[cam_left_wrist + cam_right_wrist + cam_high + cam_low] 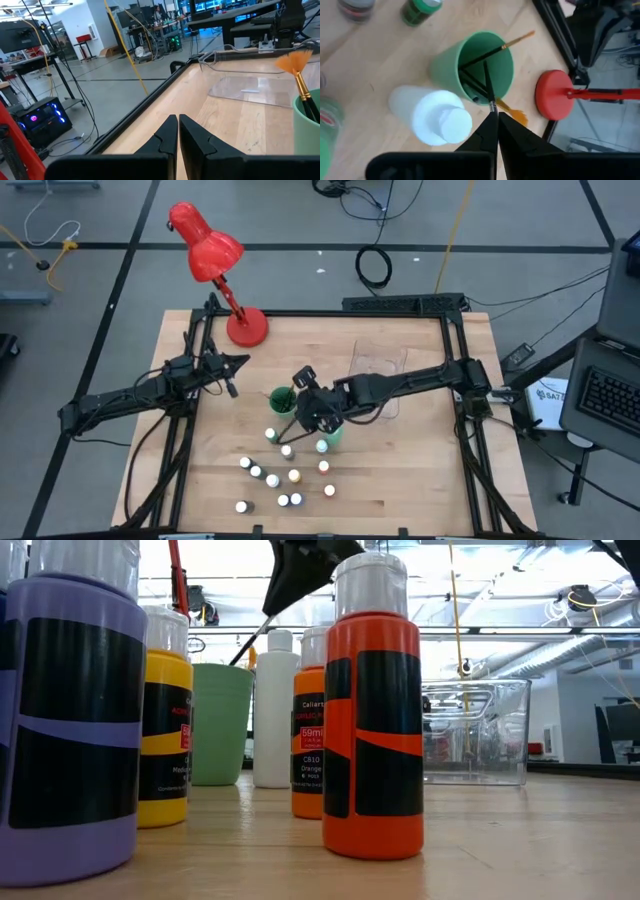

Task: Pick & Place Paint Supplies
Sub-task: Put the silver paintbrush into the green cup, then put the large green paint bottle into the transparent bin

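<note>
My right gripper (494, 117) hangs over the green cup (472, 62), shut on a dark-handled paintbrush (487, 85) whose lower end stands inside the cup. An orange fan brush (512, 114) and another brush (517, 39) lean on the cup's rim. A white bottle (437, 117) stands beside the cup. Several tiny white-capped bottles (285, 475) stand nearer the table's near edge. In the low view, purple (70, 710), yellow (165, 725) and orange (370, 710) bottles stand upright. My left gripper (177, 131) is shut and holds nothing, left of the cup (283, 400). My right gripper pinches the paintbrush between its two fingertips at its upper end, by the silver ferrule (491, 105), coming from above and pointing down. The brush slants below the fingers (250, 645), its handle end inside the cup. The bristles are hidden between the fingers.
A clear plastic tray (380, 365) sits right of and beyond the cup. A red desk lamp (247, 327) stands at the far left corner. Black frame rails (455, 350) run along the table's edges. Bare wood (400, 480) lies at the near right.
</note>
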